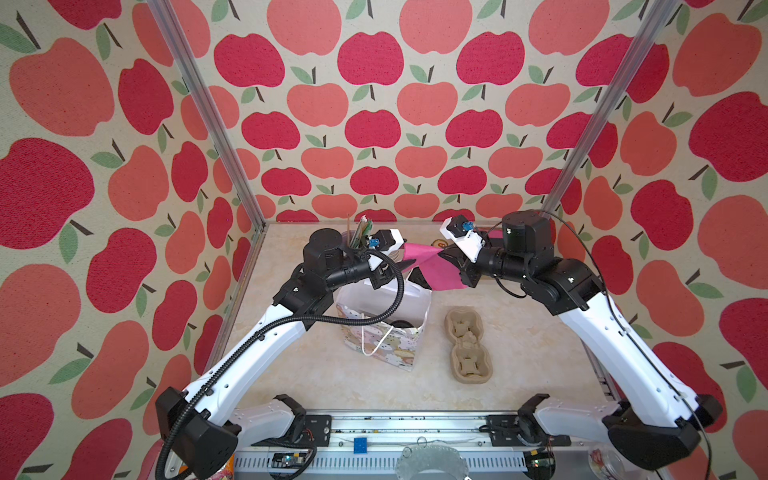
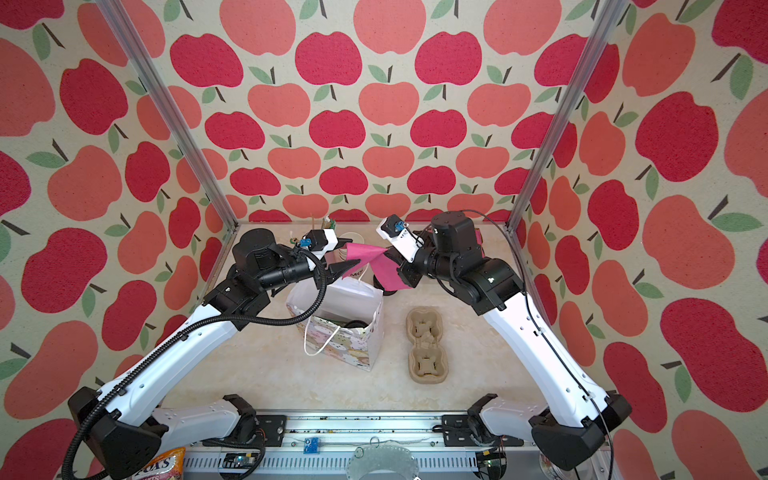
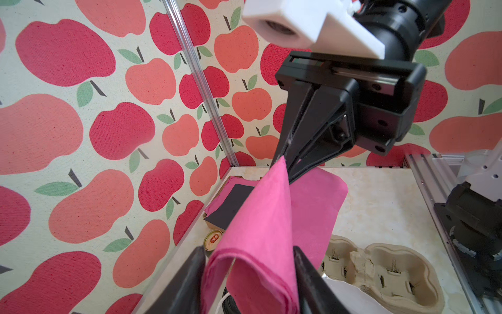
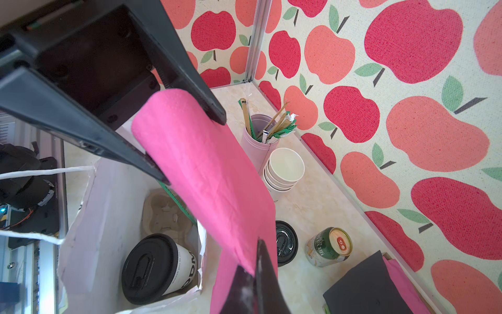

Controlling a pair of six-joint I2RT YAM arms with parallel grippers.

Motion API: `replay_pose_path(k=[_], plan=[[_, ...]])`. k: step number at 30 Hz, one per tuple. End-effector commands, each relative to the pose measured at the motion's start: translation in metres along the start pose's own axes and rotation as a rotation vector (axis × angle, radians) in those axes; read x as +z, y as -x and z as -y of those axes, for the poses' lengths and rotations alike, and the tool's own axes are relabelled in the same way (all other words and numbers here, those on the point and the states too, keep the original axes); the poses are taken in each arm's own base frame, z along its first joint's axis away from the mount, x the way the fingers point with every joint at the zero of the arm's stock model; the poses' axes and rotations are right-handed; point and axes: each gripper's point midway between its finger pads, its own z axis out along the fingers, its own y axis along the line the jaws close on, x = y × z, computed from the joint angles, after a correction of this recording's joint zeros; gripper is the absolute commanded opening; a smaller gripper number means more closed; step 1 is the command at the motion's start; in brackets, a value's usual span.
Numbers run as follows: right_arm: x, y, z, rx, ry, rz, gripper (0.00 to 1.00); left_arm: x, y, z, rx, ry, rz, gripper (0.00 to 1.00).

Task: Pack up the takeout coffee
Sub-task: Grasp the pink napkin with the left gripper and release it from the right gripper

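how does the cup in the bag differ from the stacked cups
The cup in the bag has a black lid; the stacked cups are lidless. The cup is single, with black lettering; the stacked cups are nested. The cup sits in the bag; the stacked cups stand on the table. Both: white paper.

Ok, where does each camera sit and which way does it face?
Both top views: high above the robot's base, facing down and forward over the table; both arms, left claw and right claw at the pink napkin.
Left wrist: on the left arm, facing the right arm; its fingers flank the napkin.
Right wrist: on the right arm, facing the left arm and, at lower left, the gift bag holding the takeout coffee; its claw shows.
Wrist views share the napkin and drink can.
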Motion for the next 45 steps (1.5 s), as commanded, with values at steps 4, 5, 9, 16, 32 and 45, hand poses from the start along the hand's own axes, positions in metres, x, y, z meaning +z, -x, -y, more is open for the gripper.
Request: replay_pose_path(k=[4,5,9,16,32,45], plan=[[-0.006,0.0,-0.008,-0.018,0.024,0.008,0.01,-0.002,0.01,0.003,-0.018,-0.05,0.018,0.28],[-0.006,-0.001,-0.008,-0.021,0.021,0.006,0.01,-0.003,0.01,0.003,-0.016,-0.048,0.018,0.23],[-0.005,-0.007,-0.007,-0.027,0.011,-0.011,0.06,-0.006,0.011,0.001,-0.004,-0.036,0.019,0.03],[-0.003,-0.022,-0.003,-0.035,-0.02,-0.074,0.39,-0.013,0.02,0.003,0.045,-0.041,0.021,0.0],[-0.003,-0.043,-0.001,-0.039,-0.057,-0.129,0.25,-0.036,0.04,0.006,0.184,-0.054,-0.073,0.0],[0.005,-0.056,-0.002,-0.036,-0.056,-0.147,0.22,-0.054,0.045,0.002,0.257,-0.013,-0.145,0.0]])
